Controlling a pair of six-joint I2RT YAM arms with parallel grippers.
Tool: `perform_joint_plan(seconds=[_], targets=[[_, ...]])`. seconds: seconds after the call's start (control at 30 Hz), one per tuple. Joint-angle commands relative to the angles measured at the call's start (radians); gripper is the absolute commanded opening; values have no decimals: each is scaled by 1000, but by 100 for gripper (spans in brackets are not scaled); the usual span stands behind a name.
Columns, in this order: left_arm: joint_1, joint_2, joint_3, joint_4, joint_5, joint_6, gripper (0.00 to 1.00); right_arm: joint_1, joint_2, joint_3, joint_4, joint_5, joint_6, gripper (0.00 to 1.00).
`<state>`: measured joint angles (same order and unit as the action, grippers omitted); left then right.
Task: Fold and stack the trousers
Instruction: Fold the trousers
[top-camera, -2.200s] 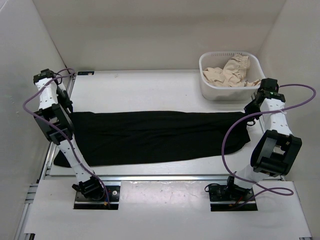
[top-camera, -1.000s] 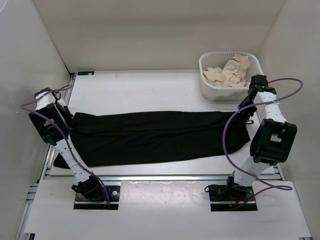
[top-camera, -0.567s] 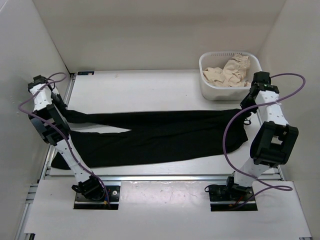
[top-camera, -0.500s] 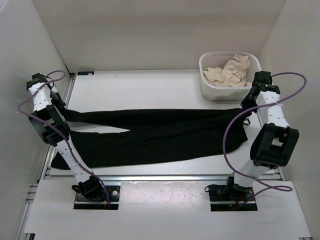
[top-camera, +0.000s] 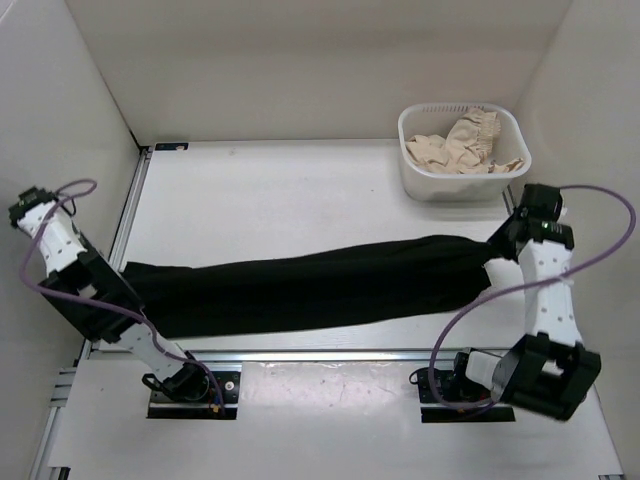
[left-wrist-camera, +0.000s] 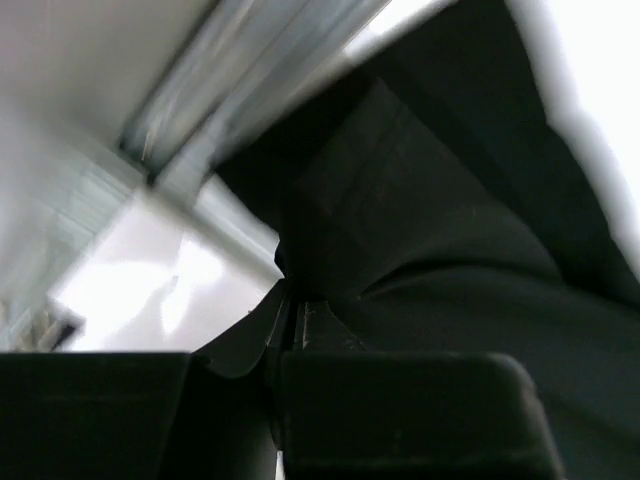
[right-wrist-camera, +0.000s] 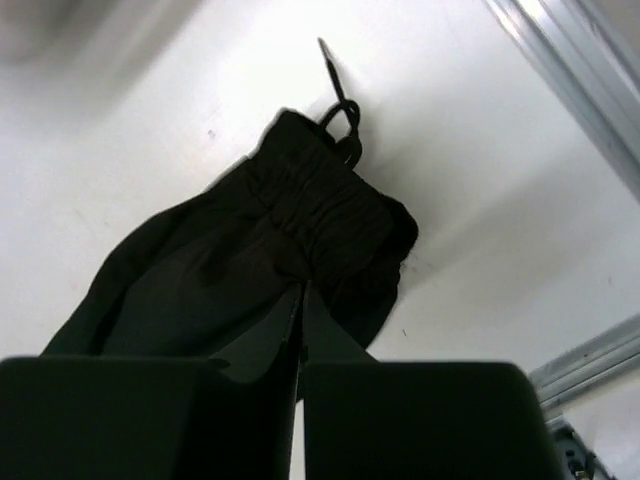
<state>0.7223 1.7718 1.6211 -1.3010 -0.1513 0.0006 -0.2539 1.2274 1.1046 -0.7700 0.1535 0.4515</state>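
With left gripper (left-wrist-camera: 290, 318) clamped shut on leg end (left-wrist-camera: 390, 190) of trousers (top-camera: 300, 290) and right gripper (right-wrist-camera: 301, 300) likewise on waistband (right-wrist-camera: 325, 215), held cloth stretched lengthwise. Judged best to move both ends evenly, avoiding sag or twist.

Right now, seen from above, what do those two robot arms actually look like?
Both are built from slim white tubes joined by chunky black blocks. The left arm and the right arm each trail a looping purple cable. The wrist cameras show black fingers tapering to narrow tips.
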Motion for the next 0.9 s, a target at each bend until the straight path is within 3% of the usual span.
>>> perform_joint_plan(seconds=[0.0, 0.07, 0.17, 0.27, 0.57, 0.87], targets=[[63, -87, -194, 23, -114, -1, 14, -10, -80, -162, 0, 15, 30, 0], [84, -124, -350, 92, -123, -1, 14, -10, -80, -231, 14, -6, 55, 0], [114, -124, -459, 149, -134, -1, 14, -19, -80, -321, 38, 7, 64, 0], [143, -98, -469, 187, -152, -1, 14, -37, -69, -342, 48, 60, 64, 0], [134, -66, -296, 177, -143, -1, 14, -68, 1, -289, 11, 104, 78, 0], [-1, 28, 141, -15, 35, -1, 14, -77, 104, -62, -20, 107, 87, 0]])
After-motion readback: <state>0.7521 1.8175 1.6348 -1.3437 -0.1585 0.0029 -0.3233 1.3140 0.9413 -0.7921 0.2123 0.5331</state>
